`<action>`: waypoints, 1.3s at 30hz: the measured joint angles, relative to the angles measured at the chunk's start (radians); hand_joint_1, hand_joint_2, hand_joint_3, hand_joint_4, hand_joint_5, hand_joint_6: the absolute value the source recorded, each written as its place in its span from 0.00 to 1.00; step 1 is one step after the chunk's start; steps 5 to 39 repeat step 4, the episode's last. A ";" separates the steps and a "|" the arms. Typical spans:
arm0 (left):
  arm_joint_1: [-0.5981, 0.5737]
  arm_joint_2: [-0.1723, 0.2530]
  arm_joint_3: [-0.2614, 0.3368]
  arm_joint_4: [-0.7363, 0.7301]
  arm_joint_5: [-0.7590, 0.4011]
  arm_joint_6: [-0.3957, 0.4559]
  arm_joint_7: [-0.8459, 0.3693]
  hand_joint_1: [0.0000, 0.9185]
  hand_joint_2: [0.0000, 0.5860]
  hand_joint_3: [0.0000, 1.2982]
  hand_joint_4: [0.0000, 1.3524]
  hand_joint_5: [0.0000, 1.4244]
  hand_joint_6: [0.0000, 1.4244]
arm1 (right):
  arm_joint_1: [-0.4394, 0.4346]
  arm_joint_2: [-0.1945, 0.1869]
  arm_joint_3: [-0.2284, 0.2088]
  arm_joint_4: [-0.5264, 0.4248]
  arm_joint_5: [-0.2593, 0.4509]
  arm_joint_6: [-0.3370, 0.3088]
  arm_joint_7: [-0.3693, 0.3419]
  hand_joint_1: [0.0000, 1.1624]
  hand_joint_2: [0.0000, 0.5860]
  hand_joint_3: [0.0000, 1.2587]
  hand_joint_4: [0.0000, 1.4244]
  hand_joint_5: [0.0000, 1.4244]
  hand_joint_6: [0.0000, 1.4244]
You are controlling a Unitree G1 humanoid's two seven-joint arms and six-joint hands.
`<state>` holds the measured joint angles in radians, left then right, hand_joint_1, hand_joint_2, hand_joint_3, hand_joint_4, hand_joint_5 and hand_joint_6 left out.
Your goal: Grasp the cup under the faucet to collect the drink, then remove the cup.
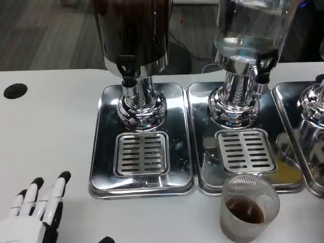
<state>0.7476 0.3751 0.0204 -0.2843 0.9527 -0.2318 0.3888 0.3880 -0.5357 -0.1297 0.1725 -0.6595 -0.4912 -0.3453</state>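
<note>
Head view: cup (249,206) upright, mouth up; left robot hand (34,212) empty, fingers spread.

My left hand (35,210) was cut off at the near edge; both dispenser tanks (134,30) ran past the far edge.

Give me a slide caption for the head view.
Ribbed cup holding dark drink stands on the table before the dispensers; left hand hovers open nearby.
</note>
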 measured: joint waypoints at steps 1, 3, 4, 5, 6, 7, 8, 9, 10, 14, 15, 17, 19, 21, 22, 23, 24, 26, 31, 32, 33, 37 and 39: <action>-0.001 0.000 -0.002 -0.003 0.000 0.000 0.000 0.00 0.23 0.00 0.00 0.00 0.04 | 0.001 0.000 0.000 -0.002 0.001 0.000 0.000 0.15 1.00 0.08 0.00 0.00 0.00; -0.006 0.000 -0.005 -0.007 0.000 0.000 0.000 0.00 0.23 0.00 0.00 0.00 0.04 | 0.005 0.002 0.000 -0.007 0.001 0.000 0.000 0.15 1.00 0.08 0.00 0.00 0.00; -0.007 0.000 -0.007 -0.009 0.000 0.001 0.000 0.00 0.23 0.00 0.00 0.00 0.04 | 0.007 0.002 0.000 -0.008 0.003 0.000 0.000 0.15 1.00 0.08 0.00 0.00 0.00; -0.007 0.000 -0.007 -0.009 0.000 0.001 0.000 0.00 0.23 0.00 0.00 0.00 0.04 | 0.007 0.002 0.000 -0.008 0.003 0.000 0.000 0.15 1.00 0.08 0.00 0.00 0.00; -0.007 0.000 -0.007 -0.009 0.000 0.001 0.000 0.00 0.23 0.00 0.00 0.00 0.04 | 0.007 0.002 0.000 -0.008 0.003 0.000 0.000 0.15 1.00 0.08 0.00 0.00 0.00; -0.007 0.000 -0.007 -0.009 0.000 0.001 0.000 0.00 0.23 0.00 0.00 0.00 0.04 | 0.007 0.002 0.000 -0.008 0.003 0.000 0.000 0.15 1.00 0.08 0.00 0.00 0.00; -0.007 0.000 -0.007 -0.009 0.000 0.001 0.000 0.00 0.23 0.00 0.00 0.00 0.04 | 0.007 0.002 0.000 -0.008 0.003 0.000 0.000 0.15 1.00 0.08 0.00 0.00 0.00; -0.007 0.000 -0.007 -0.009 0.000 0.001 0.000 0.00 0.23 0.00 0.00 0.00 0.04 | 0.007 0.002 0.000 -0.008 0.003 0.000 0.000 0.15 1.00 0.08 0.00 0.00 0.00; -0.007 0.000 -0.007 -0.009 0.000 0.001 0.000 0.00 0.23 0.00 0.00 0.00 0.04 | 0.007 0.002 0.000 -0.008 0.003 0.000 0.000 0.15 1.00 0.08 0.00 0.00 0.00; -0.007 0.000 -0.007 -0.009 0.000 0.001 0.000 0.00 0.23 0.00 0.00 0.00 0.04 | 0.007 0.002 0.000 -0.008 0.003 0.000 0.000 0.15 1.00 0.08 0.00 0.00 0.00; -0.007 0.000 -0.007 -0.009 0.000 0.001 0.000 0.00 0.23 0.00 0.00 0.00 0.04 | 0.007 0.002 0.000 -0.008 0.003 0.000 0.000 0.15 1.00 0.08 0.00 0.00 0.00; -0.007 0.000 -0.007 -0.009 0.000 0.001 0.000 0.00 0.23 0.00 0.00 0.00 0.04 | 0.007 0.002 0.000 -0.008 0.003 0.000 0.000 0.15 1.00 0.08 0.00 0.00 0.00; -0.007 0.000 -0.007 -0.009 0.000 0.001 0.000 0.00 0.23 0.00 0.00 0.00 0.04 | 0.007 0.002 0.000 -0.008 0.003 0.000 0.000 0.15 1.00 0.08 0.00 0.00 0.00; -0.007 0.000 -0.007 -0.009 0.000 0.001 0.000 0.00 0.23 0.00 0.00 0.00 0.04 | 0.007 0.002 0.000 -0.008 0.003 0.000 0.000 0.15 1.00 0.08 0.00 0.00 0.00; -0.007 0.000 -0.007 -0.009 0.000 0.001 0.000 0.00 0.23 0.00 0.00 0.00 0.04 | 0.007 0.002 0.000 -0.008 0.003 0.000 0.000 0.15 1.00 0.08 0.00 0.00 0.00; -0.007 0.000 -0.007 -0.009 0.000 0.001 0.000 0.00 0.23 0.00 0.00 0.00 0.04 | 0.007 0.002 0.000 -0.008 0.003 0.000 0.000 0.15 1.00 0.08 0.00 0.00 0.00; -0.007 0.000 -0.007 -0.009 0.000 0.001 0.000 0.00 0.23 0.00 0.00 0.00 0.04 | 0.007 0.002 0.000 -0.008 0.003 0.000 0.000 0.15 1.00 0.08 0.00 0.00 0.00; -0.007 0.000 -0.007 -0.009 0.000 0.001 0.000 0.00 0.23 0.00 0.00 0.00 0.04 | 0.007 0.002 0.000 -0.008 0.003 0.000 0.000 0.15 1.00 0.08 0.00 0.00 0.00; -0.007 0.000 -0.007 -0.009 0.000 0.001 0.000 0.00 0.23 0.00 0.00 0.00 0.04 | 0.007 0.002 0.000 -0.008 0.003 0.000 0.000 0.15 1.00 0.08 0.00 0.00 0.00; -0.007 0.000 -0.007 -0.009 0.000 0.001 0.000 0.00 0.23 0.00 0.00 0.00 0.04 | 0.007 0.002 0.000 -0.008 0.003 0.000 0.000 0.15 1.00 0.08 0.00 0.00 0.00; -0.007 0.000 -0.007 -0.009 0.000 0.001 0.000 0.00 0.23 0.00 0.00 0.00 0.04 | 0.007 0.002 0.000 -0.008 0.003 0.000 0.000 0.15 1.00 0.08 0.00 0.00 0.00; -0.007 0.000 -0.007 -0.009 0.000 0.001 0.000 0.00 0.23 0.00 0.00 0.00 0.04 | 0.007 0.002 0.000 -0.008 0.003 0.000 0.000 0.15 1.00 0.08 0.00 0.00 0.00; -0.007 0.000 -0.007 -0.009 0.000 0.001 0.000 0.00 0.23 0.00 0.00 0.00 0.04 | 0.007 0.002 0.000 -0.008 0.003 0.000 0.000 0.15 1.00 0.08 0.00 0.00 0.00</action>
